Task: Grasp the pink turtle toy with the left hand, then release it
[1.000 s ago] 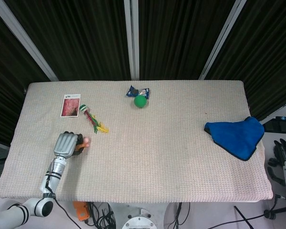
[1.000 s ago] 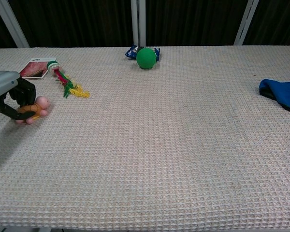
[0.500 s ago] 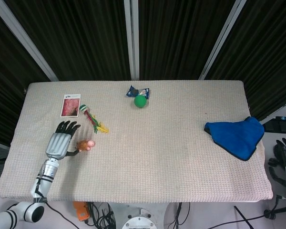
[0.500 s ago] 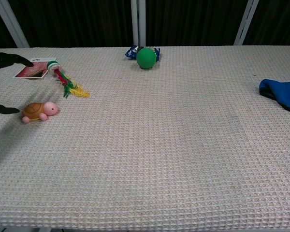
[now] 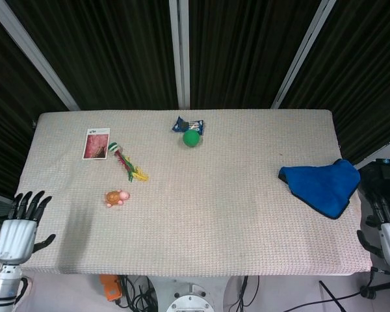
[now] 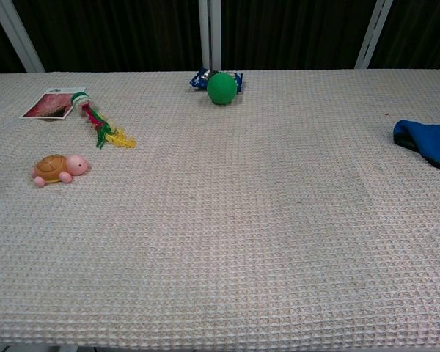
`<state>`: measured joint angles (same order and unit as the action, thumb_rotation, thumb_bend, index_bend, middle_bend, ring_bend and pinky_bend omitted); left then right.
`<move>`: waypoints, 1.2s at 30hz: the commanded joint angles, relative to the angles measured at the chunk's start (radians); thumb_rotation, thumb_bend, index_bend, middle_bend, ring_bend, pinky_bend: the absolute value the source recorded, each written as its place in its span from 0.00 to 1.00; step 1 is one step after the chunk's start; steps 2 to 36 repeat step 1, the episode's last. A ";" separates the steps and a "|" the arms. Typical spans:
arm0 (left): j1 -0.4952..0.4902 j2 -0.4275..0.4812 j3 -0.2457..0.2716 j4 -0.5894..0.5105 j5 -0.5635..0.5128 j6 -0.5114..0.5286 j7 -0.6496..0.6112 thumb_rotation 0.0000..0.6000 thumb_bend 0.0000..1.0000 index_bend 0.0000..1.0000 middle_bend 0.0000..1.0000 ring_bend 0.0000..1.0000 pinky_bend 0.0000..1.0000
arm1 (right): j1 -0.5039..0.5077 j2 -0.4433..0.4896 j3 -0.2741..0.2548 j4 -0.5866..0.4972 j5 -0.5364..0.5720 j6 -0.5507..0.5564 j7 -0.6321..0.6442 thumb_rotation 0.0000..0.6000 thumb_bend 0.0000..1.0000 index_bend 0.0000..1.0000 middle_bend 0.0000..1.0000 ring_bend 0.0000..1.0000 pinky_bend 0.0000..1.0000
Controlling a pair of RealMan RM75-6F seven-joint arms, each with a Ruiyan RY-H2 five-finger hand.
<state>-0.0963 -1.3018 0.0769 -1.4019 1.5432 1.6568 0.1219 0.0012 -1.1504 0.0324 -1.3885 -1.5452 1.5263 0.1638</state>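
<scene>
The pink turtle toy (image 5: 117, 197) with an orange-brown shell lies alone on the woven table cover (image 5: 201, 214), left of centre; the chest view shows the turtle (image 6: 59, 169) at its left side. My left hand (image 5: 21, 231) hovers off the table's left front corner, fingers spread, holding nothing, well clear of the turtle. The right hand (image 5: 385, 224) shows at the lower right edge of the head view, beside the table, with fingers extended and nothing in them. Neither hand appears in the chest view.
A red, green and yellow rope toy (image 5: 129, 166) lies just behind the turtle, and a card (image 5: 96, 143) behind that. A green ball (image 5: 191, 138) and a blue wrapper (image 5: 188, 123) sit at the back centre. A blue cloth (image 5: 322, 184) rests at the right edge.
My left hand let go of the turtle, opened, and drew back off the table's left front corner. The turtle stays on the cover where it was put down.
</scene>
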 commanded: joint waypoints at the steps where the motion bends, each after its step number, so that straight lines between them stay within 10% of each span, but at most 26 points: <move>1: 0.028 0.004 0.008 0.034 0.003 0.011 -0.039 1.00 0.06 0.13 0.09 0.00 0.05 | 0.001 -0.004 -0.008 -0.009 -0.010 0.002 -0.016 1.00 0.27 0.00 0.00 0.00 0.00; 36: 0.028 0.004 0.008 0.034 0.003 0.011 -0.039 1.00 0.06 0.13 0.09 0.00 0.05 | 0.001 -0.004 -0.008 -0.009 -0.010 0.002 -0.016 1.00 0.27 0.00 0.00 0.00 0.00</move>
